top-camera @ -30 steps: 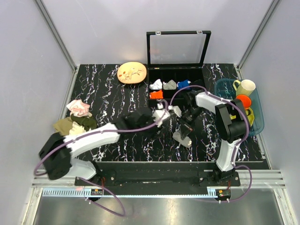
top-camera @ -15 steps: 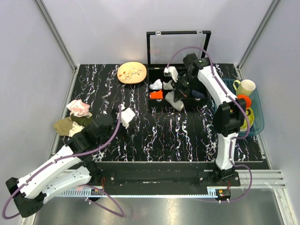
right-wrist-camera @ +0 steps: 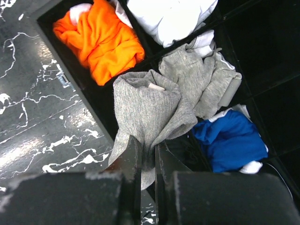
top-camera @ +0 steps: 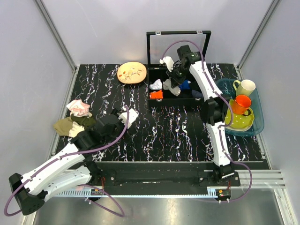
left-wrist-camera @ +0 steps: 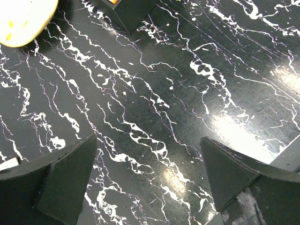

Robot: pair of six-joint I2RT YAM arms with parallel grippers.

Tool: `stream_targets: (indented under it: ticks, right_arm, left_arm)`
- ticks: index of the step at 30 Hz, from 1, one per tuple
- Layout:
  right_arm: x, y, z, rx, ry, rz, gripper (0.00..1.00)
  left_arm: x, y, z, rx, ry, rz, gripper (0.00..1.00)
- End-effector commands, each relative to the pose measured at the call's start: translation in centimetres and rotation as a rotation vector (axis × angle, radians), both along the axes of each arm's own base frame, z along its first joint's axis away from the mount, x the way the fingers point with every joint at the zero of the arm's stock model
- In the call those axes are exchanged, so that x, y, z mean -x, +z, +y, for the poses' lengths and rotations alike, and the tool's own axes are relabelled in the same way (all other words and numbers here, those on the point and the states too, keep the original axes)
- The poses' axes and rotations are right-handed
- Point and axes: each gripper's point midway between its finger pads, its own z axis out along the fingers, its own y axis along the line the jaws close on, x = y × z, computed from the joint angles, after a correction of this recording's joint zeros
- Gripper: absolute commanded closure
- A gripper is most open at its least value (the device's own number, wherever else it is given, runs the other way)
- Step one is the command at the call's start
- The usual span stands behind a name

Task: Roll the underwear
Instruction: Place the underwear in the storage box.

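Observation:
The underwear (right-wrist-camera: 150,110), a rolled mid-grey cloth, hangs pinched between the fingers of my right gripper (right-wrist-camera: 147,140), which is shut on it. It hangs over the black divided box (right-wrist-camera: 89,101), above a compartment next to another grey roll (right-wrist-camera: 211,79). In the top view the underwear (top-camera: 172,88) and right gripper (top-camera: 176,82) are over the box's middle. My left gripper (left-wrist-camera: 147,154) is open over bare marble tabletop, nothing between its fingers. From above, the left gripper (top-camera: 129,117) sits left of the table's centre.
The box (top-camera: 154,101) holds orange (right-wrist-camera: 101,40), white (right-wrist-camera: 168,16) and blue (right-wrist-camera: 232,140) rolls, and its lid stands upright behind. A cream plate (top-camera: 131,72) lies to the box's left. Pink, olive and tan cloths (top-camera: 77,119) are piled at the left edge. A blue tub of cups (top-camera: 243,108) is at the right.
My right arm carried the underwear from the table's middle up and back over the box. My left arm pulled away to the left, and its gripper opened wide.

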Motion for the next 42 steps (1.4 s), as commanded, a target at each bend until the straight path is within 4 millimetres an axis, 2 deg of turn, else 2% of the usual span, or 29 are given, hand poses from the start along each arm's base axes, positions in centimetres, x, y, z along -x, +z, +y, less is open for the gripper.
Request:
stream_targets:
  ticks: [1,4,7,15,20,25,28,31,32,33,34,36,37,40,42]
  right_arm:
    - [-1.6,-0.4,0.3,-0.009,-0.03,-0.035,1.0]
    - [-1.0,-1.5,0.8,-0.026,-0.024,0.011,1.0]
    - [-0.5,-3.6,0.9,-0.023,-0.039,0.067,1.0]
    - [0.2,-10.4,0.9,0.055,-0.11,0.181,1.0]
    - [1.4,-13.5,0.3,0.132,-0.123,0.223,1.0]
    - [2.7,-15.5,0.2,0.208,-0.092,0.229,1.0]
    - [3.5,-16.0,0.3,0.231,-0.072,0.238,1.0]
    - [3.6,-15.3,0.7,0.22,-0.065,0.238,1.0]
    - [3.7,-14.5,0.7,0.215,-0.065,0.237,0.95]
    - [3.4,-13.6,0.9,0.202,-0.066,0.225,0.81]
    - [3.3,-12.8,1.0,0.193,-0.066,0.212,0.74]
    - [2.8,-10.1,1.2,0.168,-0.07,0.174,0.61]
    - [2.3,-8.7,1.2,0.151,-0.075,0.143,0.52]
    - [1.5,-4.2,1.2,0.107,-0.086,0.061,0.4]
    - [1.1,-1.4,0.8,0.088,-0.1,0.009,0.37]
  left_arm:
    - [-0.9,1.0,0.5,0.001,0.037,-0.056,0.01]
    - [-0.9,0.9,0.5,-0.005,0.036,-0.053,0.01]
    - [-0.9,0.9,0.4,-0.002,0.033,-0.05,0.01]
    - [-0.8,0.7,0.2,-0.004,0.023,-0.039,0.01]
    - [-0.7,0.7,0.1,-0.002,0.019,-0.037,0.01]
    - [-0.7,0.7,0.0,0.001,0.012,-0.036,0.01]
    - [-0.7,0.7,0.1,0.001,0.014,-0.034,0.01]
    - [-0.7,0.7,0.0,0.002,0.013,-0.034,0.01]
    - [-0.7,0.7,0.0,0.002,0.013,-0.034,0.01]
    - [-0.6,0.7,0.0,0.002,0.011,-0.034,0.01]
    - [-0.7,0.7,0.0,0.003,0.014,-0.033,0.01]
    - [-0.6,0.6,0.0,0.003,0.014,-0.031,0.01]
    - [-0.6,0.7,0.0,0.005,0.015,-0.031,0.01]
    - [-0.6,0.7,0.0,0.011,0.018,-0.03,0.01]
    - [-0.6,0.7,0.1,0.015,0.021,-0.031,0.01]
